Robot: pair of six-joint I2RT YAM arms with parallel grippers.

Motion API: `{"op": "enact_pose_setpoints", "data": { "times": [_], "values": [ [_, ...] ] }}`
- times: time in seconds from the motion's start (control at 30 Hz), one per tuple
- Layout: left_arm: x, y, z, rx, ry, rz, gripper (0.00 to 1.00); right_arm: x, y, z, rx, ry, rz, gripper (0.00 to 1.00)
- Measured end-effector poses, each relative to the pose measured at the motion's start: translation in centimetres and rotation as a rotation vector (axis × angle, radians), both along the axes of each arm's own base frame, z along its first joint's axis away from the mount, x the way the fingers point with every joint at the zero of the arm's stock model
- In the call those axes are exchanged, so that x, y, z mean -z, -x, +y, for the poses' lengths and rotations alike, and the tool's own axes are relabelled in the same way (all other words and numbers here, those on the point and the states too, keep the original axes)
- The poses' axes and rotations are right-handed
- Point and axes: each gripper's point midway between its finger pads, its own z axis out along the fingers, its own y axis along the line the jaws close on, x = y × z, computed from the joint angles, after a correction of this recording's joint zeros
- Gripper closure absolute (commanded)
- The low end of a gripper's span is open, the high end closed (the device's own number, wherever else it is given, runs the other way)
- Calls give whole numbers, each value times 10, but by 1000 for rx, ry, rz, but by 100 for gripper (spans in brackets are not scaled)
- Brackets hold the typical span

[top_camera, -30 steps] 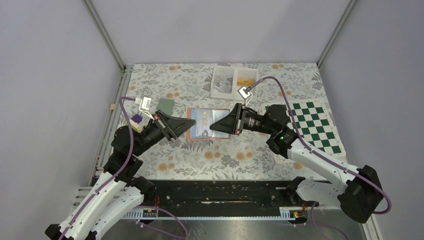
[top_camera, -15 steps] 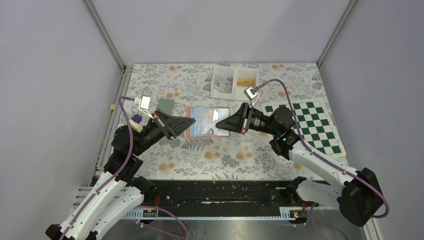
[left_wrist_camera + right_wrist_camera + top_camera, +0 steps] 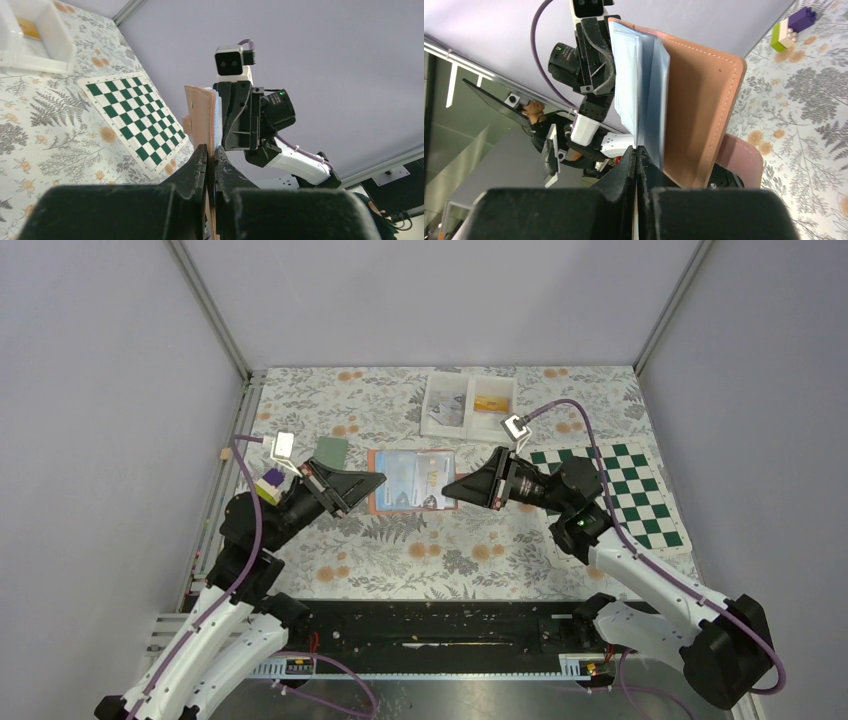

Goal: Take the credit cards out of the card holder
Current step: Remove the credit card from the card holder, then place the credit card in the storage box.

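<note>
Since a second ago the right gripper [image 3: 636,152] has slid back toward the right edge of the card holder [image 3: 410,480], and the holder itself went a little to the left. It hangs open between the two arms, lifted off the flowered table [image 3: 420,550], its light-blue panels facing up. The right fingers are pressed together on one thin blue leaf at the holder's right side; whether a card sits inside that leaf I cannot tell. The left gripper [image 3: 210,150] is clamped on the tan cover at the opposite edge. I judge the holder light and floppy, its clear pockets slippery, and the cards stiff but thin, so it is better to pinch a card at its exposed edge while the cover is held firm. One grey-green card [image 3: 331,451] lies just left of the holder, a white tray [image 3: 470,400] is behind it, and a chessboard mat [image 3: 625,490] is to its right.
</note>
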Motion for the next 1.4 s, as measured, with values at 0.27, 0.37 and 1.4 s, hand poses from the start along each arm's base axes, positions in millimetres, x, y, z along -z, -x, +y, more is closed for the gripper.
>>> {"op": "enact_pose_setpoints", "data": {
  "times": [0.27,0.37,1.4],
  "values": [
    [26,-9,7,-58,-116,31,100,8,-8,-10,67,46,4,100],
    [34,-12,10,-82,-154,34,100,11,-11,-11,83,57,7,100],
    [91,-18,89,-418,-653,-119,100,185,-275,-1,969,323,398,100]
  ]
}}
